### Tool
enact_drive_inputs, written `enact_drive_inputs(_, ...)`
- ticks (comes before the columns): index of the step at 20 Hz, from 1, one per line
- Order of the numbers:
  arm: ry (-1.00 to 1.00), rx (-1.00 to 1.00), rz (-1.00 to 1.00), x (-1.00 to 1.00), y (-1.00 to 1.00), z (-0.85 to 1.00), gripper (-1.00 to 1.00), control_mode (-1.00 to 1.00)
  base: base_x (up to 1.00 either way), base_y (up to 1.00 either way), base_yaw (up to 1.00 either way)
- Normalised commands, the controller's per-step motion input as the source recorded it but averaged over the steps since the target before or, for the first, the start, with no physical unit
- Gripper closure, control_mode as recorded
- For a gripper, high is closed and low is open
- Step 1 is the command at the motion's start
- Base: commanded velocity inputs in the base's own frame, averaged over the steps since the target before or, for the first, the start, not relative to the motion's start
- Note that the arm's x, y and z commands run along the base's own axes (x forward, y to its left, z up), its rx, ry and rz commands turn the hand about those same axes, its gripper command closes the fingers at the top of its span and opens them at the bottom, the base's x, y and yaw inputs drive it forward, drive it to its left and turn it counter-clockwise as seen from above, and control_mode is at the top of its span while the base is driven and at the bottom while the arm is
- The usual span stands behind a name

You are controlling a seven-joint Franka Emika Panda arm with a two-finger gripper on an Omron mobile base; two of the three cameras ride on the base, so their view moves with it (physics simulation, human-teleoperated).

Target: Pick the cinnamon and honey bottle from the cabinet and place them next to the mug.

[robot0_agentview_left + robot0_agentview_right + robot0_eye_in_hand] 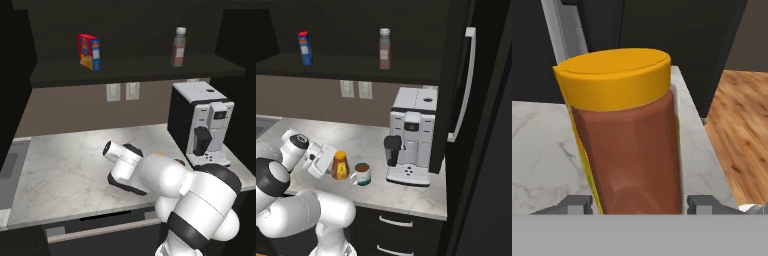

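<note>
the honey bottle (340, 165) stands on the marble bench (366, 142) just beside the mug (362, 174), between the fingers of the end effector (326, 161), whose grip i cannot tell. squat, tapered, glossy and probably slippery; best held low on the wide body. the cinnamon (384, 48) waits in the cabinet (331, 67)

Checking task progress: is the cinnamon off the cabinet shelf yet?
No. The cinnamon stands upright on the cabinet shelf, while the honey bottle sits on the counter beside the mug.
</note>
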Motion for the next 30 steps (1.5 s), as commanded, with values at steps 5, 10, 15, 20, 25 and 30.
enact_drive_inputs(5, 0.0, 0.0, 0.0, 0.0, 0.0, 0.0, -1.0, -1.0, 0.0, 0.0, 0.0)
enact_drive_inputs(10, 0.0, 0.0, 0.0, 0.0, 0.0, 0.0, -1.0, -1.0, 0.0, 0.0, 0.0)
enact_drive_inputs(15, -0.01, 0.0, 0.0, -0.18, 0.0, 0.31, -1.0, -1.0, 0.0, 0.0, 0.0)
enact_drive_inputs(20, -0.09, 0.0, 0.02, -0.48, 0.0, 0.73, -1.0, -1.0, 0.0, 0.0, 0.0)
enact_drive_inputs(25, -0.08, 0.0, 0.16, -0.7, -0.06, 0.79, -1.0, -1.0, 0.0, 0.0, 0.0)
enact_drive_inputs(30, -0.03, 0.0, 0.25, -0.79, -0.22, 0.83, -1.0, -1.0, 0.0, 0.0, 0.0)
